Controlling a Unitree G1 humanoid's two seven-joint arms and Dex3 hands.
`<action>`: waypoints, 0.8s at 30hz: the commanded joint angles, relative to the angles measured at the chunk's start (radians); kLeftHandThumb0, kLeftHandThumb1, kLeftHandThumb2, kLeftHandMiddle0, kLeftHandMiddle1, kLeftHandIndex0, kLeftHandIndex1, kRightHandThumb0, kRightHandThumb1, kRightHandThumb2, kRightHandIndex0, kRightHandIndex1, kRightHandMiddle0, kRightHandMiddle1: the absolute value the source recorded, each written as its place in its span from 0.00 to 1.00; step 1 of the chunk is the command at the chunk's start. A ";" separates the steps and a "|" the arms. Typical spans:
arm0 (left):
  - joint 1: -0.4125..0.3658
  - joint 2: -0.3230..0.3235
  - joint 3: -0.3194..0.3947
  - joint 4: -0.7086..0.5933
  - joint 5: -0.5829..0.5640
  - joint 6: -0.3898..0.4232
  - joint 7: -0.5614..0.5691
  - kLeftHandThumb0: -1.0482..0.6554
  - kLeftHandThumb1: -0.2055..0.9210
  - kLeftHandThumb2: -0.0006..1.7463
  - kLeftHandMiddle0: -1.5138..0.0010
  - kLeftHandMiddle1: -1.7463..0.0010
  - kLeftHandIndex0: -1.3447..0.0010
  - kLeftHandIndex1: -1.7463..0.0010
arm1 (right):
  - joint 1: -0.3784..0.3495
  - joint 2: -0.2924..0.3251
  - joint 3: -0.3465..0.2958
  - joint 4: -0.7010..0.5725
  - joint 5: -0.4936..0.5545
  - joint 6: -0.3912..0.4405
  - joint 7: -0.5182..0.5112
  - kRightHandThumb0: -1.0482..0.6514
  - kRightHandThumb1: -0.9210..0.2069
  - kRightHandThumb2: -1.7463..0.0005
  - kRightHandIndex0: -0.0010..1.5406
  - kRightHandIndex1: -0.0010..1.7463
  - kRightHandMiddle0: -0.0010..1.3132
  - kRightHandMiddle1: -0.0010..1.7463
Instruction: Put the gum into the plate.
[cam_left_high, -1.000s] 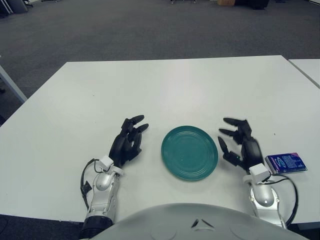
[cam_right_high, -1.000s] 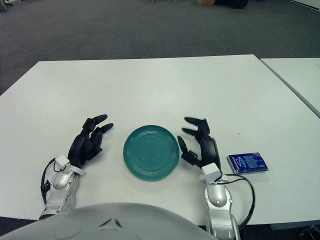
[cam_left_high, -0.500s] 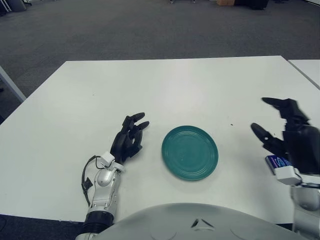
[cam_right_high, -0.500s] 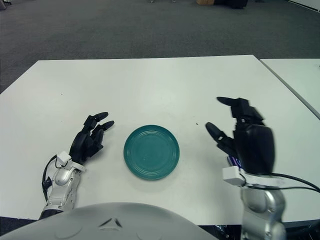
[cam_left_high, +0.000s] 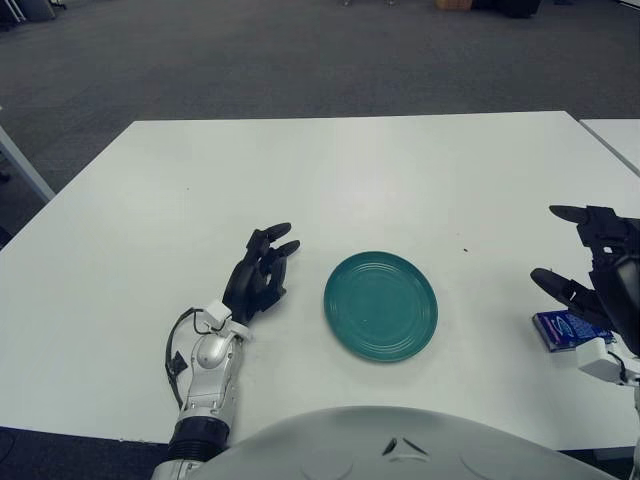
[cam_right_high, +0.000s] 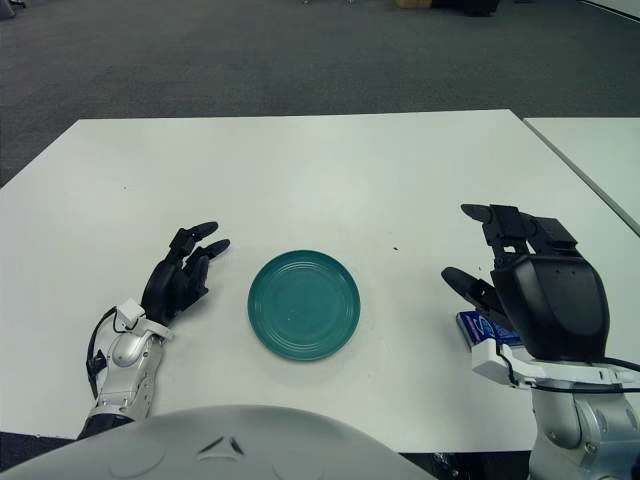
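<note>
An office-like room: grey carpet floor (cam_left_high: 300, 50) around plain white tables (cam_left_high: 350, 170).

The right hand (cam_right_high: 535, 290) is covering part of the gum (cam_right_high: 476, 329) at the lower right, but much of the blue pack is still showing. In the left eye view that hand is getting cut off by the right edge. The print on the pack is too small to read.

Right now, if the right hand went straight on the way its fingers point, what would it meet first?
Nothing, as far as I can see: the right hand points away over bare table. The gum lies below it; height unclear.
</note>
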 joint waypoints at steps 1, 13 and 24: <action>0.038 -0.006 0.000 0.096 -0.009 0.030 -0.006 0.18 1.00 0.38 0.79 0.64 1.00 0.43 | 0.159 -0.142 -0.046 0.017 -0.016 -0.025 0.047 0.12 0.00 0.72 0.20 0.17 0.00 0.44; 0.037 -0.005 0.007 0.082 -0.026 0.052 -0.009 0.18 1.00 0.37 0.80 0.64 1.00 0.44 | 0.209 -0.089 -0.052 0.218 -0.003 -0.079 0.039 0.11 0.00 0.70 0.18 0.15 0.00 0.44; 0.031 -0.014 0.019 0.066 -0.034 0.094 0.012 0.19 1.00 0.36 0.80 0.63 1.00 0.45 | 0.237 -0.036 -0.027 0.246 -0.009 -0.090 0.035 0.10 0.00 0.73 0.22 0.13 0.00 0.42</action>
